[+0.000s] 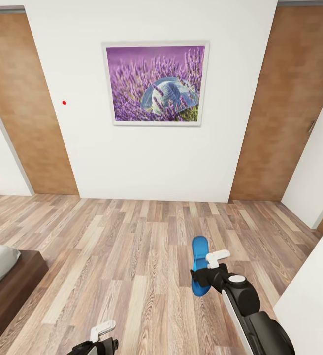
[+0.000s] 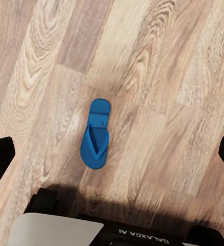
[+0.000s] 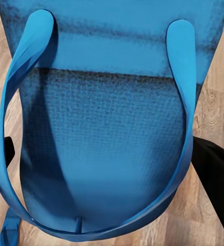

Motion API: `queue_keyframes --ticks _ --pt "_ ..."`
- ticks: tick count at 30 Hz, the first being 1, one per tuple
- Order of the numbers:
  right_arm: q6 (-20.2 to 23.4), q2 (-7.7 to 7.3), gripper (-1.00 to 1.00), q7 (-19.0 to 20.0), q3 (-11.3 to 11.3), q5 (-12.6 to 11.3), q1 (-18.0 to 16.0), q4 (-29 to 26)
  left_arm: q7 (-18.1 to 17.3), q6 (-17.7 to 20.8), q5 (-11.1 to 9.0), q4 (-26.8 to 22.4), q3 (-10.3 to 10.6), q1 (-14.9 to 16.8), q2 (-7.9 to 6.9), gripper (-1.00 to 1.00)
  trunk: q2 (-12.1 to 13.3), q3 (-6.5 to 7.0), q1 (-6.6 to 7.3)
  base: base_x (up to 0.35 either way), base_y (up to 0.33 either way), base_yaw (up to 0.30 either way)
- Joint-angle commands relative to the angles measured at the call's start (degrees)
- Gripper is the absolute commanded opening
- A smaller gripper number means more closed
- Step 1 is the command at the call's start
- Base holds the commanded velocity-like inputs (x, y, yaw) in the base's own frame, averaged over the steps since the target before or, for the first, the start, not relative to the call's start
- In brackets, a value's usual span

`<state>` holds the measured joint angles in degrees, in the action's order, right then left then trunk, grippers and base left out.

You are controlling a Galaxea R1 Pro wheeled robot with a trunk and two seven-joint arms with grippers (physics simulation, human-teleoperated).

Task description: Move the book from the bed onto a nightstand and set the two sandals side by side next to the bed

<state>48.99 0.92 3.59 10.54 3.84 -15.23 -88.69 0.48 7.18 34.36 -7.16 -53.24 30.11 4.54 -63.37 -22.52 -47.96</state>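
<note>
1. Wood-plank floor [image 1: 132,256] fills the lower half of the head view; behind it a white wall [image 1: 146,158] flanked by brown wood panels [image 1: 21,108] at left and right

2. Right gripper [image 1: 208,268], lower right of centre in the head view: black body with a white finger [image 1: 217,256], closed on a blue sandal [image 1: 199,264]. The sandal juts out from the jaws toward the wall, its rounded end uppermost in the frame

3. Right wrist view: the held sandal [image 3: 109,138] is pressed close to the lens, textured sole and both strap arms [image 3: 181,77] visible, dark gripper parts at the side edges, floor at the margins

4. Left gripper [image 1: 100,340] at the bottom edge of the head view, left of centre, one white finger [image 1: 102,329] showing; nothing visible between its fingers. How wide it stands I cannot tell there; in the left wrist view its dark fingertips [image 2: 0,154] sit at opposite side edges, well apart, holding nothing

5. Left wrist view: a second sandal [image 2: 95,134] lies flat on the planks, strap side up, centre of frame, apart from the fingers

6. Bed [image 1: 6,286] corner at the lower left of the head view: pale mattress on a dark brown frame, well apart from both grippers

7. Framed lavender-and-hat picture [image 1: 155,84] hangs upper centre on the wall; a small red dot [image 1: 64,102] to its left
</note>
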Motion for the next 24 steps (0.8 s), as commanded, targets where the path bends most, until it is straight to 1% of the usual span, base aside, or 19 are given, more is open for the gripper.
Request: queue_keyframes --ticks 1,2,4,7,13,24 --pt "0.29 0.02 -1.0 0.36 -0.01 0.41 0.02 -0.06 0.05 0.3 0.24 -0.14 -0.2 0.03 0.06 1.0 -0.46 -0.25 -0.23 0.0 0.0 0.0" --pt "0.28 0.03 -1.0 0.36 -0.01 0.4 0.08 -0.07 0.05 0.3 0.25 -0.14 -0.2 0.03 0.07 1.0 -0.86 -0.43 -0.45 0.0 0.0 0.0" --pt "0.39 -0.04 -1.0 0.71 0.51 0.5 -0.58 -0.72 0.12 -0.32 0.19 -0.59 -0.62 0.69 0.64 1.0 -0.85 -0.42 -0.44 0.0 0.0 0.0" --pt "0.39 -0.04 -1.0 0.71 0.51 0.51 -0.97 -1.69 0.12 -0.31 0.19 -0.59 -0.63 1.54 0.64 1.0 -0.85 -0.42 -0.44 0.0 0.0 0.0" --pt "0.39 -0.04 -1.0 0.71 0.51 0.51 -0.97 -3.59 0.12 -0.31 0.19 -0.59 -0.63 1.54 0.64 1.0 -0.85 -0.42 -0.44 0.0 0.0 0.0" --pt "0.39 -0.04 -1.0 0.71 0.51 0.51 -0.97 -3.59 0.12 -0.31 0.19 -0.59 -0.63 1.54 0.64 1.0 -0.85 -0.42 -0.44 0.0 0.0 0.0"
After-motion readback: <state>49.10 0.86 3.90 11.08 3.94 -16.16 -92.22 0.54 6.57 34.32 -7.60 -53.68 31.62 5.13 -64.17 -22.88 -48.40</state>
